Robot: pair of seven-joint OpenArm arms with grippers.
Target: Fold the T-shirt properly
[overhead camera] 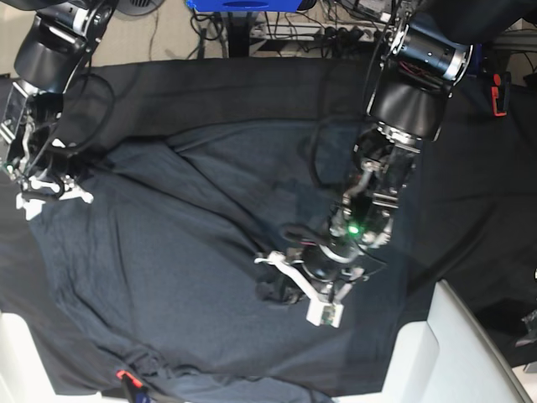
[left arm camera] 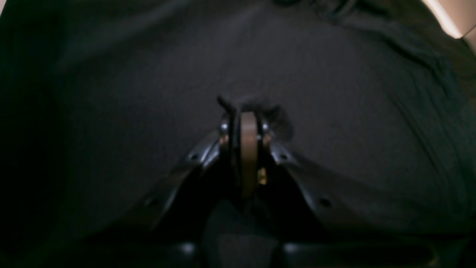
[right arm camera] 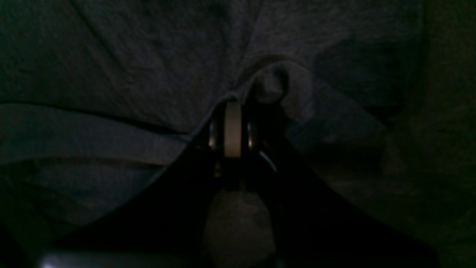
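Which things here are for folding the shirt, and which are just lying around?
For the job:
- large dark charcoal-grey knit T-shirt
- left gripper, shut on the shirt's fabric
- right gripper, also shut on the fabric

Just lying about:
- smooth black table cloth
- white panel at the table's corner
- tangled cables behind the table

Black table cloth (overhead camera: 252,92) covers the work surface; taken as landmark. Smooth, darker than anything else on the table, lightly creased along its far edge.

Beyond the cloth's far edge: pale floor (overhead camera: 168,34), tangle of dark cables (overhead camera: 210,29), a blue frame piece (overhead camera: 243,4).

At the cloth's near corners: white panels (overhead camera: 453,353), one each side, the larger angled upward.

Off the cloth's side edge: small red object (overhead camera: 500,92), too small to identify.

Light even, overhead; shadows on the cloth soft.
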